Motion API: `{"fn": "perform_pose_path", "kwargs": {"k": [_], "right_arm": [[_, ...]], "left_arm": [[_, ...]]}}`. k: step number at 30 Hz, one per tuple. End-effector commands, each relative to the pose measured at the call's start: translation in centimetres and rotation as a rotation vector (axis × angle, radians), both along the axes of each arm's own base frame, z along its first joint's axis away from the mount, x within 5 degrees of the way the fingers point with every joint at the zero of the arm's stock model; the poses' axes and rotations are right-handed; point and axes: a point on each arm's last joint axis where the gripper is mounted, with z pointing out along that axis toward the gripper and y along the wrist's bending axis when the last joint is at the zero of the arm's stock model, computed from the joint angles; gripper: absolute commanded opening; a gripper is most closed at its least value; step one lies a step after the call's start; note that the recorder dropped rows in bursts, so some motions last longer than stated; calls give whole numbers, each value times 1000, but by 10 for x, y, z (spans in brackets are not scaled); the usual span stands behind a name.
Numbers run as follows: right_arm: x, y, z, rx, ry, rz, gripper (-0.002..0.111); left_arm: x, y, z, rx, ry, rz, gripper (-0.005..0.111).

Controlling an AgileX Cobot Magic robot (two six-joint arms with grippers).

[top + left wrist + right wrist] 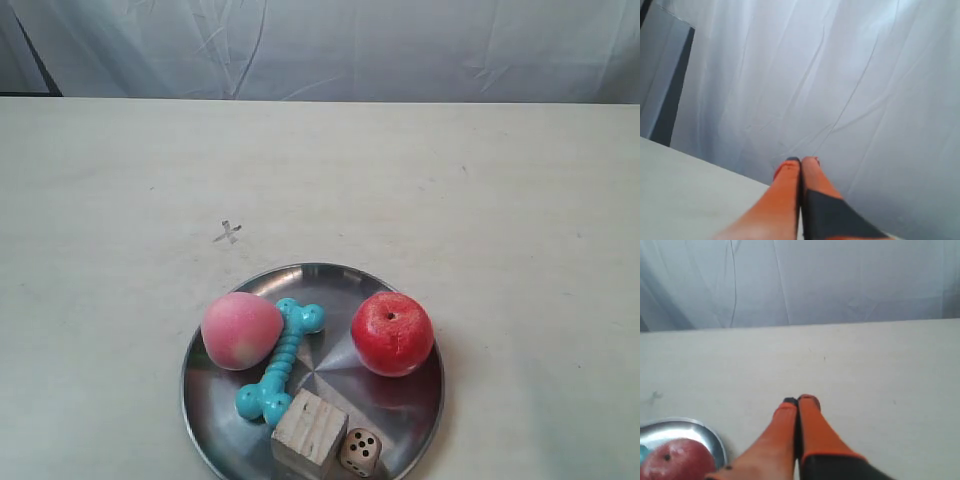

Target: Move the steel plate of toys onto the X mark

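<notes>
White drapery [320, 50] backs the pale table [500, 200]; steel plate [215, 420] near X mark [228, 232]; left claw [801, 160], right claw [799, 400] both pressed together.

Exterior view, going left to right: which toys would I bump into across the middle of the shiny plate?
pink peach → turquoise bone → red apple

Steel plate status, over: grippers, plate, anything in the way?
Left gripper shut, empty. Right gripper shut, empty, near steel plate. Plate not on X mark, toys aboard. Nothing lies between them.
</notes>
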Motion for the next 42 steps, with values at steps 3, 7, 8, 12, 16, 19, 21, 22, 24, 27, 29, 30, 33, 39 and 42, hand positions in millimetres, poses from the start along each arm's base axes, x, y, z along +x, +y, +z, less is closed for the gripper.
{"fn": "perform_pose_path", "kwargs": {"k": [3, 7, 8, 12, 16, 19, 21, 22, 24, 27, 29, 30, 33, 39, 42], "right_arm": [[0, 1, 15, 576, -116, -22, 0], [-2, -20, 31, 811, -354, -185, 0], [-4, -27, 35, 830, -436, -244, 0], [-6, -31, 38, 814, -484, -274, 0], [-4, -26, 36, 769, -439, -235, 0], [-6, -28, 40, 651, -492, -253, 0], [-7, -29, 52, 627, -508, -263, -1], [-5, -29, 60, 595, -481, -270, -1], [5, -27, 76, 498, -402, -282, -1], [32, -27, 107, 305, -266, -322, -1], [62, -27, 125, 170, -162, -333, -1], [79, -26, 136, 99, -116, -333, -1], [131, -26, 163, -121, -12, -316, -1], [236, -13, 143, -182, 149, -196, -1], [275, -4, 106, -173, 251, -96, -1]], "left_arm": [[0, 5, -1, -238, 6, 1, 0], [-2, 9, 7, -251, -42, 36, 0], [-4, 11, 16, -241, -82, 50, 0], [-4, 11, 35, -165, -106, 79, 0], [9, 10, 48, -113, -52, 106, 0], [25, 10, 61, -93, -7, 132, 0], [39, 8, 75, -36, 5, 155, 0], [49, 6, 84, 12, 12, 159, 0], [73, 0, 101, 121, 34, 161, 0], [113, -13, 129, 299, 74, 115, 0], [144, -21, 145, 374, 126, 71, 0], [156, -24, 156, 384, 139, 50, 0], [197, -31, 159, 430, 304, -73, 0], [254, -34, 110, 485, 716, -322, 0], [269, -35, 76, 488, 856, -386, 0]]}}
